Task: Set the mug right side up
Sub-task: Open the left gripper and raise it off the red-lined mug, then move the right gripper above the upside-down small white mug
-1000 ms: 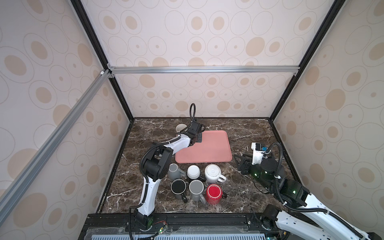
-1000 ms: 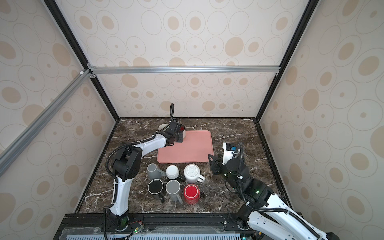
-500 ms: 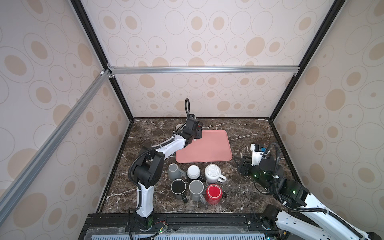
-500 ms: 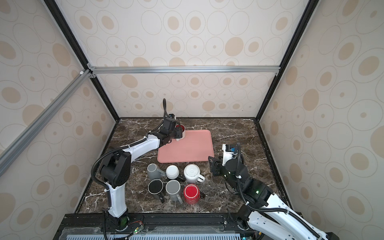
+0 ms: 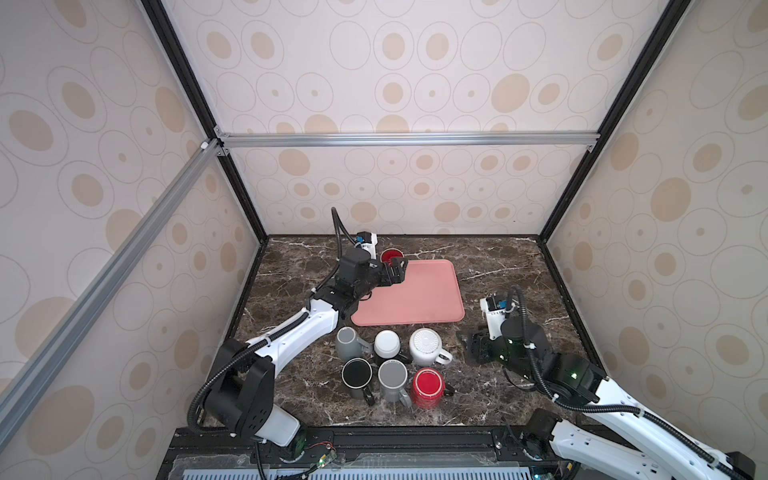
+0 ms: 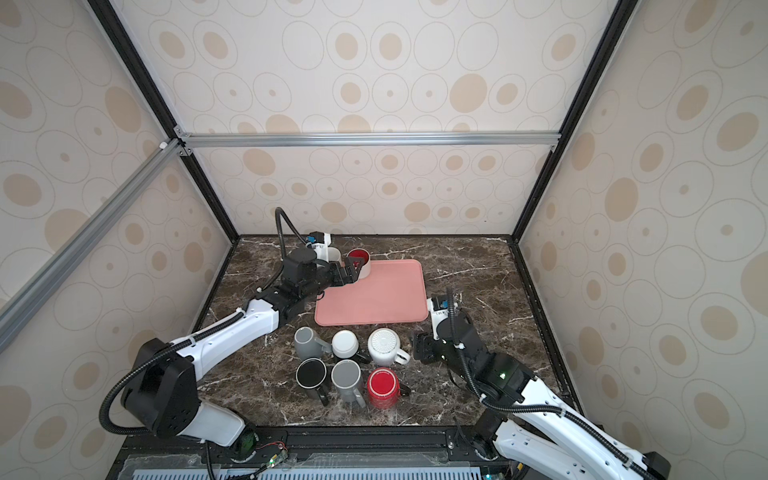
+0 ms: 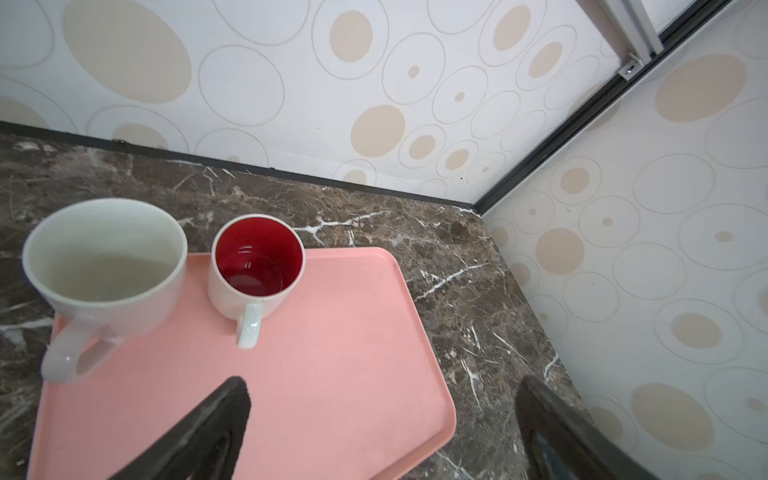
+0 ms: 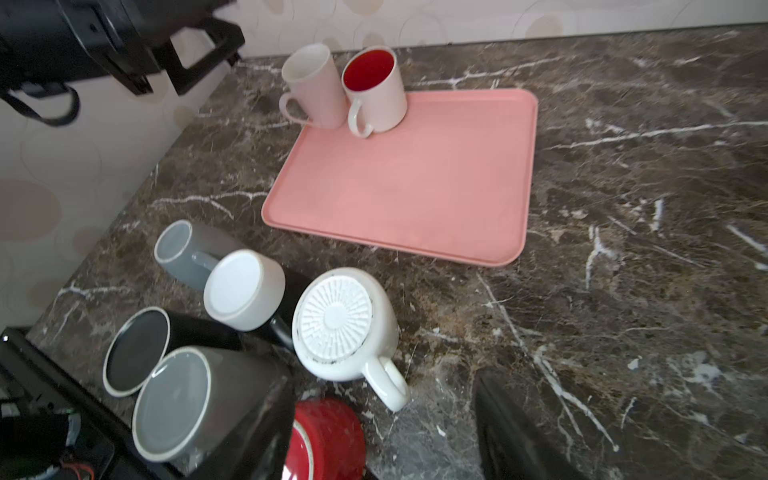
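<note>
Over the far left corner of the flat pink plastic tray (image 5: 415, 299), the left gripper (image 5: 398, 270) hangs wide open and empty, just short of two upright white mugs (image 7: 257, 266). Nearer the front, six overturned mugs (image 5: 392, 374) crowd together. The round white ceramic mug with the ribbed base (image 5: 426, 343) sits rightmost in its row. Its handle points toward the right gripper (image 5: 471, 349), which stands parted and empty just beside it, clearly the nearer arm.

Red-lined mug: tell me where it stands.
In both top views the red-lined mug stands upright on the far left corner of the pink tray, beside the white mug.
</note>
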Tool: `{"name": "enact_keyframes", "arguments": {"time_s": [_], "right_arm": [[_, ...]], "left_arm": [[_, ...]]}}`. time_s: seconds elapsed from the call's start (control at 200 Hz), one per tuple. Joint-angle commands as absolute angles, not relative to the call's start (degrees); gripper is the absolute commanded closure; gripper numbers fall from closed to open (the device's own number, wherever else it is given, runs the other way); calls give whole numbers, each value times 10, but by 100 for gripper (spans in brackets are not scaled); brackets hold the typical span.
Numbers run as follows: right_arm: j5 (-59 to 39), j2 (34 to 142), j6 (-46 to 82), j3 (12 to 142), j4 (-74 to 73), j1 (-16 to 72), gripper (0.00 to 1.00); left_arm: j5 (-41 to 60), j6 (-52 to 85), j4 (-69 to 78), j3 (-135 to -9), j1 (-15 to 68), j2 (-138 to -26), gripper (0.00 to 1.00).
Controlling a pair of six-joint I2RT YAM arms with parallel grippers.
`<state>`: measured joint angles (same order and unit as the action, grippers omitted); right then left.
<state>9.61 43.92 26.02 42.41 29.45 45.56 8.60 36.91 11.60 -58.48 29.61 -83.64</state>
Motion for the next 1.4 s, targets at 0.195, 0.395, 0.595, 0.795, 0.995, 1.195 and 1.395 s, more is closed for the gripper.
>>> {"name": "enact_keyframes", "arguments": {"time_s": [0.195, 0.395, 0.595, 0.795, 0.995, 1.195, 1.395], "right_arm": [[-45, 533, 189, 429, 339, 455, 25], [-50, 593, 157, 438, 332, 455, 23], [-32, 634, 147, 433, 294, 455, 23], [-5, 662, 151, 426, 273, 455, 24], [-20, 690, 146, 422, 265, 455, 32], [-15, 696, 149, 422, 269, 455, 42], [-29, 695, 161, 408, 264, 455, 60]], "left_arm": [[121, 382, 138, -499, 293, -728, 0], [112, 395, 141, -461, 292, -698, 1], [126, 396, 141, -458, 291, -705, 1], [124, 394, 135, -457, 292, -709, 0], [121, 391, 121, -454, 291, -713, 1], [119, 391, 123, -452, 289, -713, 1], [124, 401, 130, -444, 289, -721, 1]]}}
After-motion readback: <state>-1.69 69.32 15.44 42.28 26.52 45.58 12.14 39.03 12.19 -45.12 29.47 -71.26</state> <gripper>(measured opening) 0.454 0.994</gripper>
